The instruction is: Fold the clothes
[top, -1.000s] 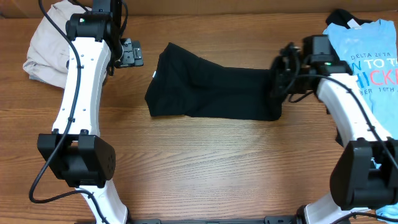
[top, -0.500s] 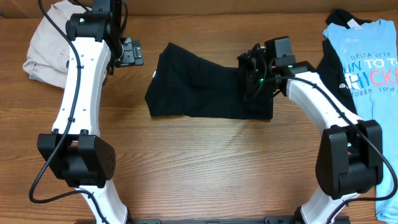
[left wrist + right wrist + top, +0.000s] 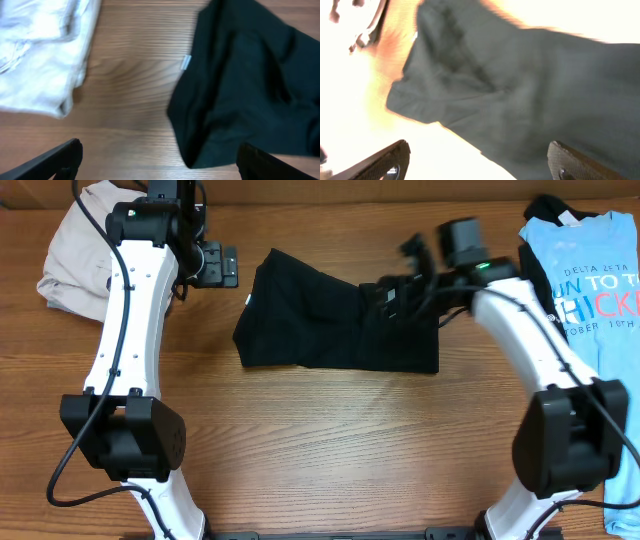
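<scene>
Folding the black garment (image 3: 310, 330) by the far edge of the surface (image 3: 330, 450), we should align its hems; left gripper (image 3: 218, 265) and right gripper (image 3: 392, 292) both gape empty.

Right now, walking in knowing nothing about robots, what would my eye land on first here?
The black cloth garment lying rumpled in the middle of the wooden table draws the eye first, with the right gripper open over its right part. A light blue printed T-shirt lies at the right edge and a crumpled beige garment at the far left corner, near the open left gripper.
</scene>
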`<state>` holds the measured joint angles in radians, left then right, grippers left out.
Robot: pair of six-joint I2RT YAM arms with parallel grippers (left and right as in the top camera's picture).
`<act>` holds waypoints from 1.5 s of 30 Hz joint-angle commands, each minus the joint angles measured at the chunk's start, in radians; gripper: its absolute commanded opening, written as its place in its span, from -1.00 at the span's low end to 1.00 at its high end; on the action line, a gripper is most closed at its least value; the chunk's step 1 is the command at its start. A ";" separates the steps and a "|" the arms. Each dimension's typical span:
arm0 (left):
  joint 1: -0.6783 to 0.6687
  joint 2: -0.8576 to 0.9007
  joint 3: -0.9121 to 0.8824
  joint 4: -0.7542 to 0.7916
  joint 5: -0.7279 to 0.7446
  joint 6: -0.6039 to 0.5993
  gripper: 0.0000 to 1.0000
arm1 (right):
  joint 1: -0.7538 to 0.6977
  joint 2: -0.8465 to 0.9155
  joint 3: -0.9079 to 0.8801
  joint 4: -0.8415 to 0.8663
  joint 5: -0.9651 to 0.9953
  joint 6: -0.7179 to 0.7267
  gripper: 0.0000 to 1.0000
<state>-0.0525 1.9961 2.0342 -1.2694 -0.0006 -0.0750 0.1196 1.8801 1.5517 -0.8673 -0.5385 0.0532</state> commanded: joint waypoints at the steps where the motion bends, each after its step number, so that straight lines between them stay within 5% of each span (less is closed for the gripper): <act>1: -0.007 -0.021 -0.087 0.028 0.200 0.219 1.00 | -0.094 -0.040 0.036 -0.070 0.086 0.000 0.86; 7: -0.006 -0.021 -0.246 0.159 0.340 0.394 1.00 | -0.183 -0.039 0.035 -0.153 0.172 -0.002 0.89; 18: -0.007 -0.019 -0.467 0.557 0.387 0.408 1.00 | -0.205 -0.039 0.031 -0.159 0.183 -0.008 0.92; 45: -0.023 0.238 -0.455 0.624 0.377 0.314 0.93 | -0.205 -0.039 0.031 -0.133 0.182 -0.003 0.92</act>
<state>-0.0658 2.1830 1.5730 -0.6460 0.3492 0.2554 -0.0837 1.8717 1.5707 -1.0092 -0.3584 0.0517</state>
